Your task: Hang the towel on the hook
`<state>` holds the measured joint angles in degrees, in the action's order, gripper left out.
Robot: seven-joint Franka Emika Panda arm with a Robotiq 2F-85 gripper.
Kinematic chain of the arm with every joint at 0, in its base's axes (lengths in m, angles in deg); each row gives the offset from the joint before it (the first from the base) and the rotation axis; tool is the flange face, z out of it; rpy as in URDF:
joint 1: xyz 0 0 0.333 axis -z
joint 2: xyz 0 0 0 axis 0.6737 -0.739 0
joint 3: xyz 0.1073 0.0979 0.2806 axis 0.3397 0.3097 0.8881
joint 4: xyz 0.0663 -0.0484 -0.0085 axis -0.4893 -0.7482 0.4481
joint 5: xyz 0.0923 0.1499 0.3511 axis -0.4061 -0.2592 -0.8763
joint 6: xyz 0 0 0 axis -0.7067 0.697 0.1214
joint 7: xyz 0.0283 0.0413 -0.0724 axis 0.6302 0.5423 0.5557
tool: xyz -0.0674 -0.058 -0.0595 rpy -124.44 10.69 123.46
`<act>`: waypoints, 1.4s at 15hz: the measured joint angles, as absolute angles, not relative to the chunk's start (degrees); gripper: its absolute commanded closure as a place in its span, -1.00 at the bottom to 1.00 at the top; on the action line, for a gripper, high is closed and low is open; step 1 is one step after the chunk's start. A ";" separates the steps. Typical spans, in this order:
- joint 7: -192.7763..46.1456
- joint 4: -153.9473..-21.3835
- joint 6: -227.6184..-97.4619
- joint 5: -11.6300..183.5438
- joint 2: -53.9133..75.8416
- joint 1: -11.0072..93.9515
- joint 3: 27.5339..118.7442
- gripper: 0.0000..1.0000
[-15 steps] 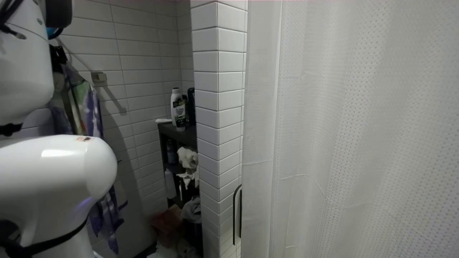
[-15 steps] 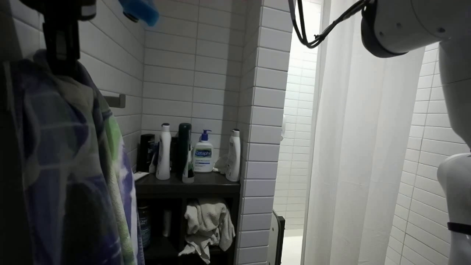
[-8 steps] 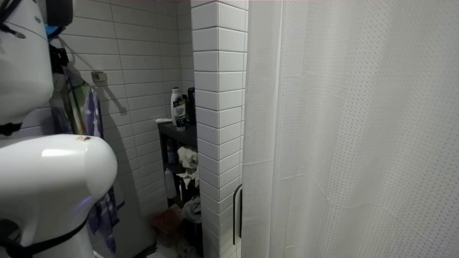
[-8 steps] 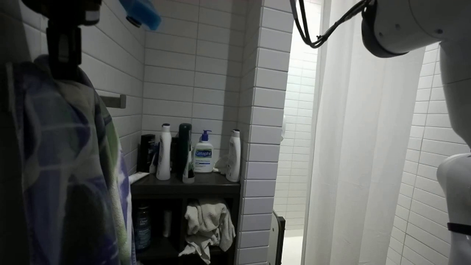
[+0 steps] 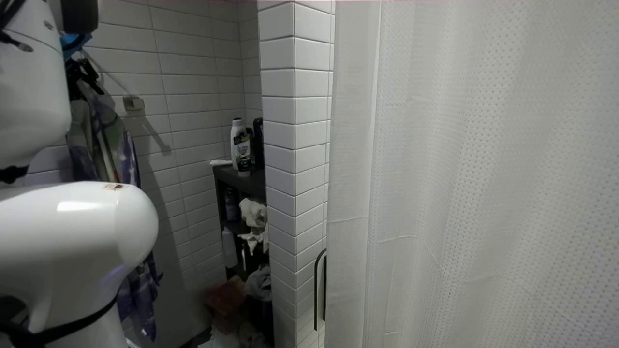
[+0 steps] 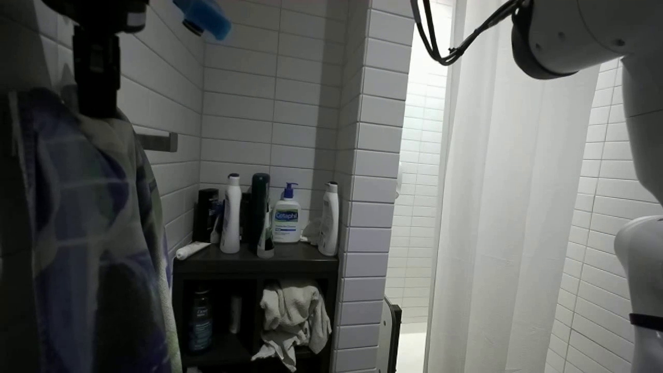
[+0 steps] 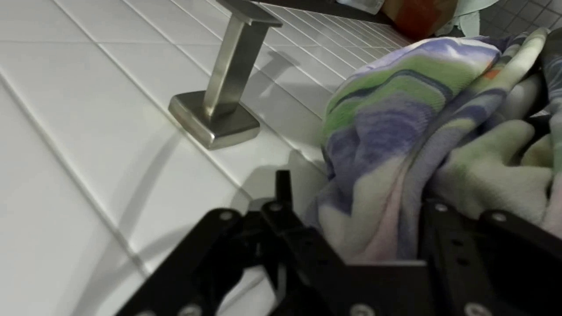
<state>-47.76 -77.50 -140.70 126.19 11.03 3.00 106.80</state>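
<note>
Claw (image 7: 358,208) has spread its fingers since a second ago: they looked like one clump, now there's a plain gap between the tips. Towel (image 7: 395,118) edge has also shifted back on the shelf side, baring more of a white tube (image 6: 191,250).

Towel is purple-grey with green and pale patches, hanging in long folds just below the claw, a bunched ridge of it between the parted fingers. Its top is dark from where I stand, so can't say what bears its weight.

Metal wall hook (image 7: 228,74) sticks out just beside the towel, bare tile (image 7: 298,118) between them in wrist view. White robot arm (image 5: 82,232) blocks the towel's middle in an exterior view; tail shows below.

Further out: dark shelf unit (image 6: 305,266), Cetaphil pump bottle (image 6: 286,223) on top among other upright bottles (image 6: 230,220), tube lying at the towel end. Crumpled pale cloth (image 6: 295,311) spills from a compartment. Then tiled pillar (image 6: 370,207) and white curtain (image 6: 492,207), in both exterior views.
</note>
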 measured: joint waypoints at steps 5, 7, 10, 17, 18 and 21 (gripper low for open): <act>-47.11 -77.51 -141.30 126.08 11.41 2.96 106.11 -1.00; -46.98 -77.55 -141.64 125.95 11.71 2.96 105.83 -1.00; -46.92 -77.67 -141.76 125.22 12.15 2.95 105.76 -1.00; -46.90 -78.09 -141.96 124.52 12.90 2.95 105.46 -1.00; -46.90 -78.29 -141.93 124.52 13.20 2.95 105.37 -1.00; -46.90 -78.61 -141.43 124.52 14.61 2.95 105.31 -1.00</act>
<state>-46.90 -78.61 -141.43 124.52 14.61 2.95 105.31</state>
